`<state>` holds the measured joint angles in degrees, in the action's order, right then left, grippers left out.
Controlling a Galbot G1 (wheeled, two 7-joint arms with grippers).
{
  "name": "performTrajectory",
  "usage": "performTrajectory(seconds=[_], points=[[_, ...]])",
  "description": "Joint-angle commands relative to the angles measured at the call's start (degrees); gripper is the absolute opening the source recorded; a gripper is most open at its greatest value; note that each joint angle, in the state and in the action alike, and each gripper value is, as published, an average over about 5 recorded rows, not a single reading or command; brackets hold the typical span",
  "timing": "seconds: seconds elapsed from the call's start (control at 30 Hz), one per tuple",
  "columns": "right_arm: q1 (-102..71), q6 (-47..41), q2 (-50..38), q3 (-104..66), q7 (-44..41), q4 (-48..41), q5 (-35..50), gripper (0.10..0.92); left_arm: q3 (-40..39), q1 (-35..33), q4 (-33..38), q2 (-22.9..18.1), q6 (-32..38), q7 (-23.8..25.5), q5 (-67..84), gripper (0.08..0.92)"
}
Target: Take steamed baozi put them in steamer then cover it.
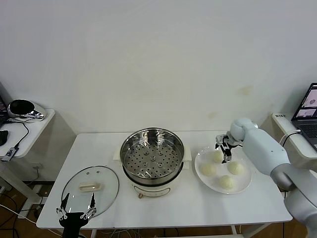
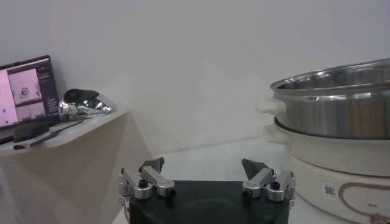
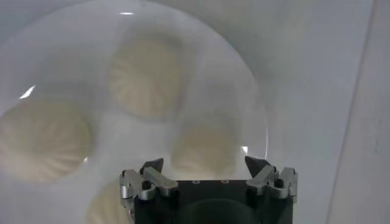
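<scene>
Several cream-white steamed baozi lie on a white plate [image 1: 199,159] at the table's right. My right gripper [image 1: 225,148] hangs open over the rearmost baozi [image 1: 218,155]. In the right wrist view that baozi [image 3: 204,149] sits between the spread fingertips of the right gripper [image 3: 204,164], with no contact visible. Other baozi [image 3: 146,76] [image 3: 39,146] lie farther out on the plate [image 3: 73,73]. The shiny steamer [image 1: 152,152] stands empty on its cream pot base [image 1: 148,188] at mid-table. The glass cover [image 1: 90,190] lies flat at the front left. Just before it, my left gripper [image 1: 76,210] waits open and empty.
A side table with a shiny metal object [image 1: 22,108] stands to the left, and a laptop [image 1: 309,106] on a shelf to the right. The left wrist view shows the left gripper [image 2: 205,165] facing the wall, with the steamer [image 2: 341,91] off to the right. A bare wall backs the table.
</scene>
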<state>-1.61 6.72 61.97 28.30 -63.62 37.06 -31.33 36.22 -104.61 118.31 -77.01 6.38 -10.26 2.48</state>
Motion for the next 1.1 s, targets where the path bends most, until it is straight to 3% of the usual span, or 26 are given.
performTrajectory(seconds=[0.03, 0.33, 0.63, 0.77, 1.1], points=[[0.2, 0.3, 2.2, -0.6, -0.2, -3.2, -1.1, 0.733, 0.0, 0.0, 0.0, 0.0, 0.0, 0.0, 0.0, 0.823], [0.1, -0.3, 2.3, -1.0, -0.2, -3.8, -1.2, 0.607, -0.1, 0.1, 0.3, -0.1, 0.0, 0.0, -0.1, 0.823], [0.6, -0.1, 0.7, -0.3, -0.4, -1.5, -0.5, 0.59, 0.0, 0.1, 0.8, -0.1, -0.1, 0.0, -0.2, 0.823], [1.6, -0.7, -2.5, 1.8, -1.1, 4.1, 2.9, 0.587, -0.1, 0.2, 0.7, 0.0, -0.2, 0.0, -0.1, 0.823], [14.9, -4.9, -14.2, 14.3, -3.4, 25.0, 21.0, 0.585, -0.6, 1.3, 0.4, 0.3, -0.4, 0.0, 0.3, 0.823]])
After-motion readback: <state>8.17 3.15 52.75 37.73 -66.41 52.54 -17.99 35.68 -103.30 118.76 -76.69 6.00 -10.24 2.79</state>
